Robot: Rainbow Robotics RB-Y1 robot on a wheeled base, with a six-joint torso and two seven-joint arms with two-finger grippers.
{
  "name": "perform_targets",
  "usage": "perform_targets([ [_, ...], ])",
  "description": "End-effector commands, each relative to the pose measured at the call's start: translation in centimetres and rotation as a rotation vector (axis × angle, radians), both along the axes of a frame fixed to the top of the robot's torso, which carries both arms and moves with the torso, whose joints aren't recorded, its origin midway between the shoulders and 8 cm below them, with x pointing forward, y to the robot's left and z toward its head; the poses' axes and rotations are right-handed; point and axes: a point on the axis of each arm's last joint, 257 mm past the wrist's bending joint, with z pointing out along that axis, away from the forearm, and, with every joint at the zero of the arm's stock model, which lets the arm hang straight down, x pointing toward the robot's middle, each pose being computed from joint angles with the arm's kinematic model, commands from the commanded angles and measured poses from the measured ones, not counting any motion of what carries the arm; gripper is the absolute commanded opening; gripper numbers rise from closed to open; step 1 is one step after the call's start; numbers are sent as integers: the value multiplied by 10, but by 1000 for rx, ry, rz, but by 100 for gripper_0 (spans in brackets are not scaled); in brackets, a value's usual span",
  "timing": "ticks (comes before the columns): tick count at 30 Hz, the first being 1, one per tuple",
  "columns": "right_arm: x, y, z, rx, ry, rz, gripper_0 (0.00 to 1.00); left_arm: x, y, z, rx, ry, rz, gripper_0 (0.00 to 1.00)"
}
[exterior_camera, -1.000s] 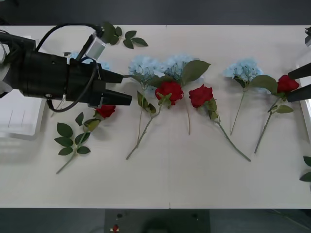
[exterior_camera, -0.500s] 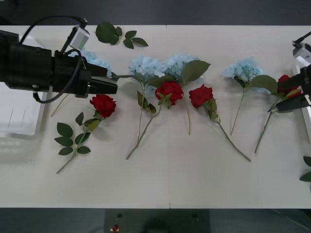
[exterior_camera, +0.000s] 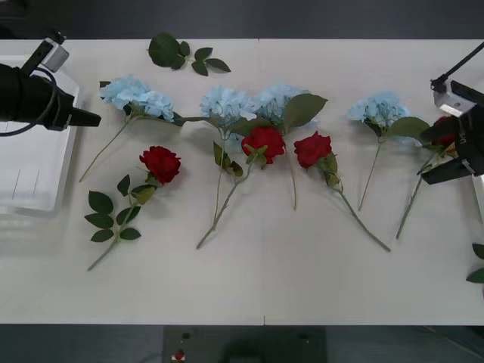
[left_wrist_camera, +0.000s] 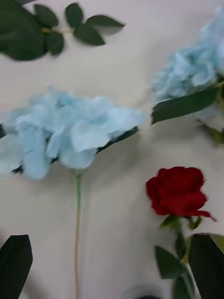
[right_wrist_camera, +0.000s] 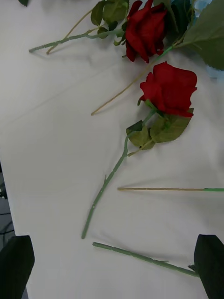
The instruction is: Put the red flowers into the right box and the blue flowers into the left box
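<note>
Several blue flowers lie in a row across the far half of the table, the leftmost (exterior_camera: 137, 95) (left_wrist_camera: 70, 131) just beyond my left gripper (exterior_camera: 89, 117) (left_wrist_camera: 112, 266), which is open, holds nothing and hovers by the left box (exterior_camera: 30, 170). Red flowers lie nearer: one at the left (exterior_camera: 160, 163) (left_wrist_camera: 177, 191), two in the middle (exterior_camera: 263, 141) (exterior_camera: 312, 148) (right_wrist_camera: 170, 88). My right gripper (exterior_camera: 442, 153) (right_wrist_camera: 112, 266) is open over the rightmost red flower (exterior_camera: 451, 141), with its stem (right_wrist_camera: 144, 257) lying between the fingers. The right box (exterior_camera: 479, 198) shows as an edge at far right.
A loose leaf sprig (exterior_camera: 181, 54) lies at the table's far edge and another (exterior_camera: 110, 219) beside the left rose's stem. More leaves (exterior_camera: 478, 265) sit at the right edge. The strip along the table's near edge is bare.
My left arm has drawn back to the left, away from the left rose, and now ends by the left box. My right gripper has moved in over the rightmost rose.
</note>
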Motion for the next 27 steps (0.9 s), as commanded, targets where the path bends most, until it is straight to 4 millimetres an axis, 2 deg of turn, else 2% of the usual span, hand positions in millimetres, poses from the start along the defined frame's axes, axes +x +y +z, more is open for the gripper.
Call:
perform_targets([
  [1, 7, -24, 14, -68, -50, -12, 100, 18, 19, 0, 26, 3, 85, 97],
  [4, 12, -39, 7, -50, 42, -192, 100, 28, 29, -21, 62, 8, 127, 97],
  [6, 19, -49, 2, -2, 129, -380, 100, 36, 29, -37, 76, 9, 154, 97],
  [12, 45, -61, -4, 214, 306, -741, 100, 50, 17, -58, 64, 12, 191, 97],
  [17, 58, -81, -18, 287, 372, -896, 100, 62, 1, -66, 80, -1, 197, 97],
  [22, 61, -99, -41, 338, 453, -1040, 100, 69, -11, -69, 96, -7, 199, 97],
  [27, 64, -118, -62, 308, 449, -1103, 100, 77, -21, -76, 112, -18, 211, 97],
])
